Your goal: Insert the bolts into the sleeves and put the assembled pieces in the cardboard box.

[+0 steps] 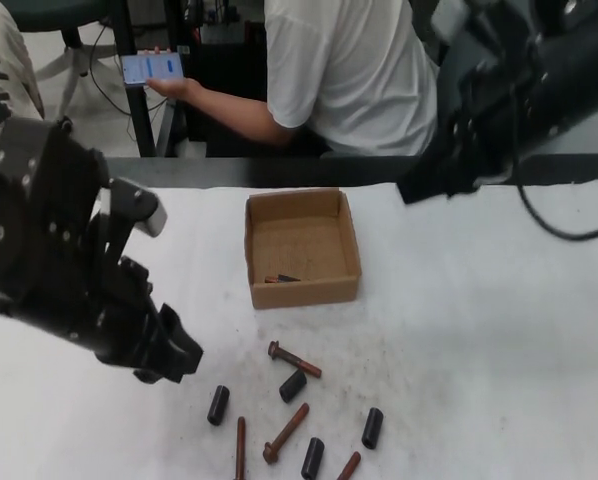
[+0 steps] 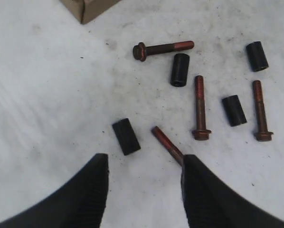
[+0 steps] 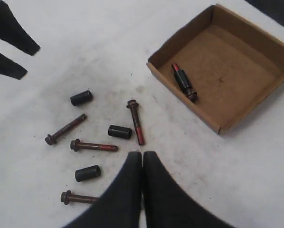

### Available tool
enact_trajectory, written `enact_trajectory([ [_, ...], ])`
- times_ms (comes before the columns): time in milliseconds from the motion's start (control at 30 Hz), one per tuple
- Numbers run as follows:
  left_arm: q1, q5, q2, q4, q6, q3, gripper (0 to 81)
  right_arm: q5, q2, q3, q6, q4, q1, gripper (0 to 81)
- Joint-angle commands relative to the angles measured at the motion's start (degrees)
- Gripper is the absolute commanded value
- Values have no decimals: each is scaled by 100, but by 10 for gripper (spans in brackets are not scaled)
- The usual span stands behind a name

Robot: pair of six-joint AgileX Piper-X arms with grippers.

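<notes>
My left fingers (image 2: 92, 194) are spread wide near a black sleeve (image 2: 126, 137) and a rusty bolt (image 2: 166, 144) on the surface (image 2: 47, 95), both hard and light I think, so I'd grab the bolt's middle, while my right fingers (image 3: 154, 194) are pressed together.

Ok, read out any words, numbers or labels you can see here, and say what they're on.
None can be read.
Brown cardboard box: no print on the walls that show.
Rusty brown bolts and black cylindrical sleeves: no markings can be made out.
Lit phone screen in the room behind: too blurred to read.
</notes>
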Motion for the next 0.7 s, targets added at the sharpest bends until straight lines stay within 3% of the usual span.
enact_trajectory([
  [0,-177,-29,-73,454,35,-168,464,-69,1,474,147,-14,185,8],
  [300,-304,-330,482,515,-148,-39,464,-559,-43,730,518,-195,423,8],
  [667,-304,-375,1165,-166,-578,-93,464,-668,-320,730,734,-311,457,8],
])
